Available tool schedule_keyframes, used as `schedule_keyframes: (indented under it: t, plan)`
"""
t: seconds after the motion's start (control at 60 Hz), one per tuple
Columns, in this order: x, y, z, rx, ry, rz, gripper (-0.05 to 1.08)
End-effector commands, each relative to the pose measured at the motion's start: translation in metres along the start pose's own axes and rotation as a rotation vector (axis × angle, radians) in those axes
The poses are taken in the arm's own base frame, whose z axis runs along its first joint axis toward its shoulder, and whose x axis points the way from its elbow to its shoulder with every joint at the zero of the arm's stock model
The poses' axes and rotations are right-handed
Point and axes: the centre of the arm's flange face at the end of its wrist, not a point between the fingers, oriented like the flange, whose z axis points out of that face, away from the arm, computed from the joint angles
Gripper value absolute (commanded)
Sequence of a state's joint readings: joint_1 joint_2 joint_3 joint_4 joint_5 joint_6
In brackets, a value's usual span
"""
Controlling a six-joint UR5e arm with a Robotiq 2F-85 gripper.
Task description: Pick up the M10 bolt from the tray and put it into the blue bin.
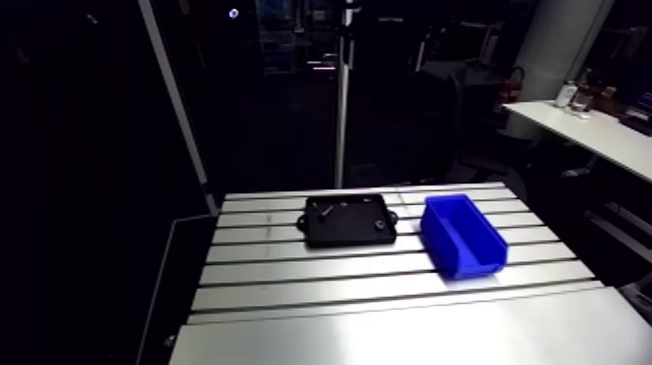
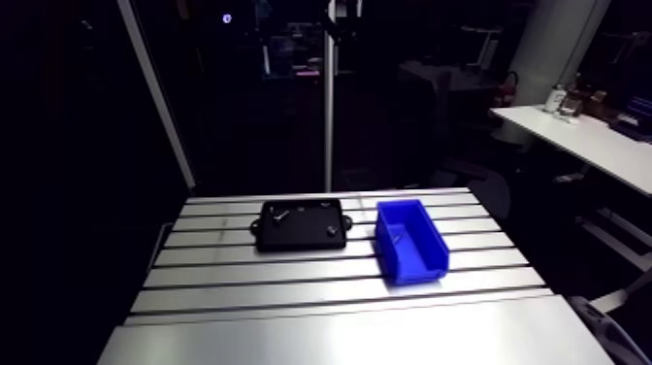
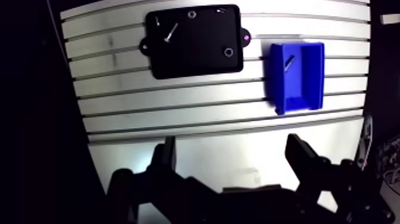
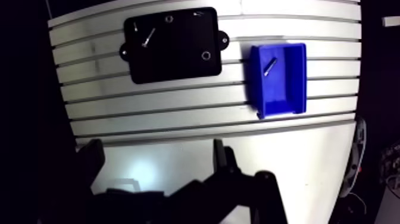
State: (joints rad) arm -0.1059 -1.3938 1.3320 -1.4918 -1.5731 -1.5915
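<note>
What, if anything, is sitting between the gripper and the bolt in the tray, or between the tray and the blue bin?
Nothing visible. Only bare table lies between the open gripper and the tray with its bolt; the blue bin stands right beside the tray, already holding another bolt.

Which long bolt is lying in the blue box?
The slanted silver bolt lying alone on the floor of the blue bin. The other long bolt lies in the black tray among small round parts.
</note>
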Motion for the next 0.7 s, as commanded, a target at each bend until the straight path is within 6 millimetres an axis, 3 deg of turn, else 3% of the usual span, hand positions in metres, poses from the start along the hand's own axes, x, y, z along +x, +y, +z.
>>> schedule_keyframes:
  t: [0.017, 0.7]
  plan:
    - [0.0060, -0.0128, -0.0153, 0.015, 0.033, 0.017, 0.01]
    - [0.0055, -0.0140, -0.0109, 0.028, 0.024, 0.026, 0.01]
